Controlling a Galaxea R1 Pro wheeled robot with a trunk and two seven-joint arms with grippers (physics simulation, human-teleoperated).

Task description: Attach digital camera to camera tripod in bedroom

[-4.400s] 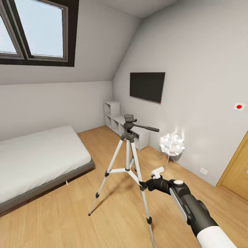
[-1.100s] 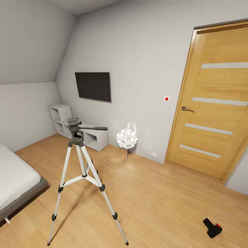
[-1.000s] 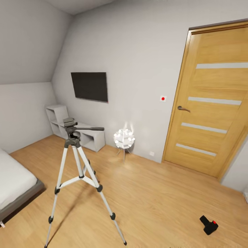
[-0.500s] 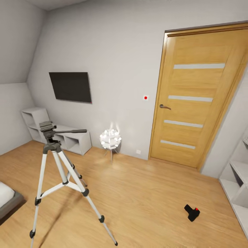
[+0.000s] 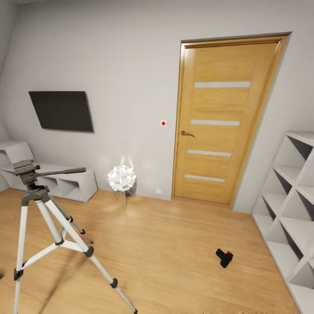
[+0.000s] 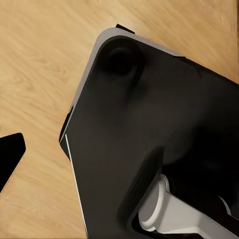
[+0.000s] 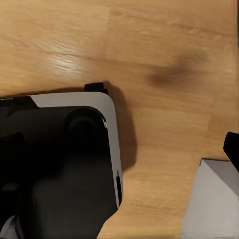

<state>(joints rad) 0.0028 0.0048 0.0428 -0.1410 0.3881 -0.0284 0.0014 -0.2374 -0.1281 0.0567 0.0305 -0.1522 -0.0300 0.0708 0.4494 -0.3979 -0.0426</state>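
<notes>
Three silver-white legs carry the camera tripod (image 5: 43, 226), standing on the light wood floor (image 5: 165, 244) well to the left of the wooden door (image 5: 218, 126). The digital camera (image 5: 224, 257) lies on the floor in front of the door, toward the white cube shelves (image 5: 290, 205), well apart from the tripod. A black TV (image 5: 61, 110) hangs left of the door, with a glowing round lamp (image 5: 122, 179) between them. Both wrist views look down on the robot's dark base (image 6: 164, 129) over the floor; whether either gripper is wide or narrow cannot be told.
</notes>
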